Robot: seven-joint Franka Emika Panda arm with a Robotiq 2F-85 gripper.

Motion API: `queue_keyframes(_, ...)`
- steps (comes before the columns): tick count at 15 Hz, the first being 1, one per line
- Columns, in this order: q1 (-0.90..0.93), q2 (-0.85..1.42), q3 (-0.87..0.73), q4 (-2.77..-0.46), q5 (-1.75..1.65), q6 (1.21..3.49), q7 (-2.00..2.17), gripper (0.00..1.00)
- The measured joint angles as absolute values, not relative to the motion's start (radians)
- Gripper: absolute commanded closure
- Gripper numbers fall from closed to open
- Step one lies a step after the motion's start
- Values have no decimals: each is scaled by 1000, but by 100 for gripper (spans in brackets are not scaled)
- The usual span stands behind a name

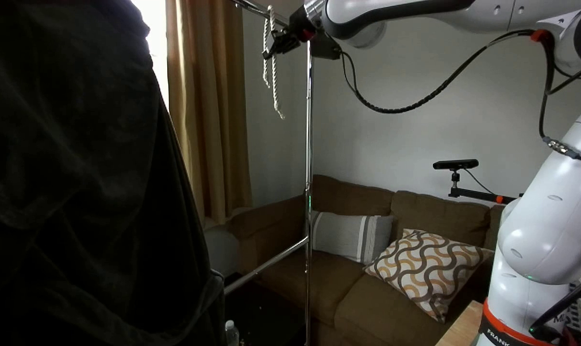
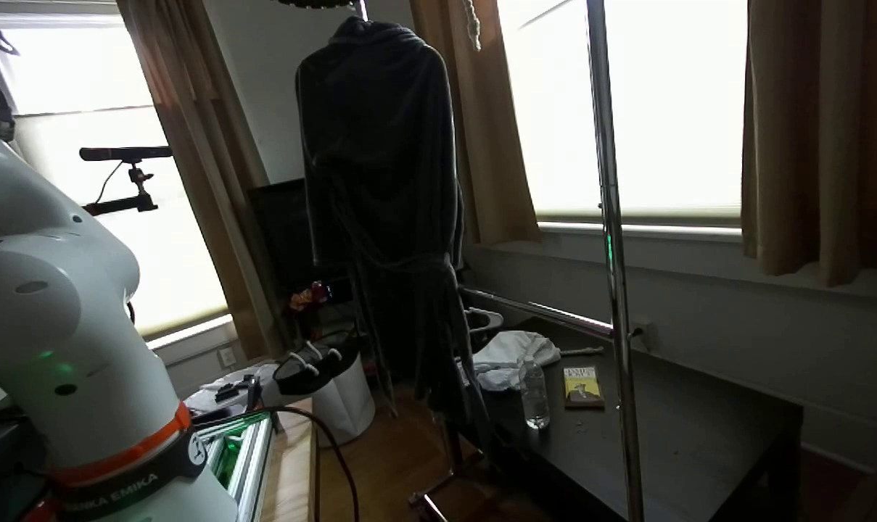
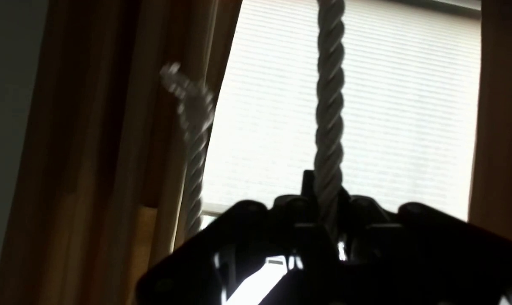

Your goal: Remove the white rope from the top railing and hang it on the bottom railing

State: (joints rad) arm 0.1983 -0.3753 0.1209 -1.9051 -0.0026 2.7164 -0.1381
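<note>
The white rope (image 1: 275, 81) is draped over the top railing (image 1: 252, 6), with two strands hanging down of unequal length. My gripper (image 1: 272, 47) is just below the railing at the rope. In the wrist view, which looks upside down, one strand of the rope (image 3: 330, 97) runs between the jaws of the gripper (image 3: 327, 212), which look closed on it. The frayed end of another strand is at the left, outside the jaws. An exterior view shows only a rope end (image 2: 472, 25) at the top edge. The bottom railing (image 1: 266, 265) also shows in an exterior view (image 2: 540, 310).
A dark robe (image 2: 387, 159) hangs on the rack and covers much of an exterior view (image 1: 79, 168). The rack's upright post (image 1: 309, 144) stands close to the gripper. A black table (image 2: 699, 428) with a bottle (image 2: 534, 395) and a book (image 2: 582, 386) lies behind the rack.
</note>
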Motion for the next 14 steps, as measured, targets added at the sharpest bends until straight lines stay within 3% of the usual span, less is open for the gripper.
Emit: queue_keyframes(14,292,-308,100,-2232,239,2621,-170,98)
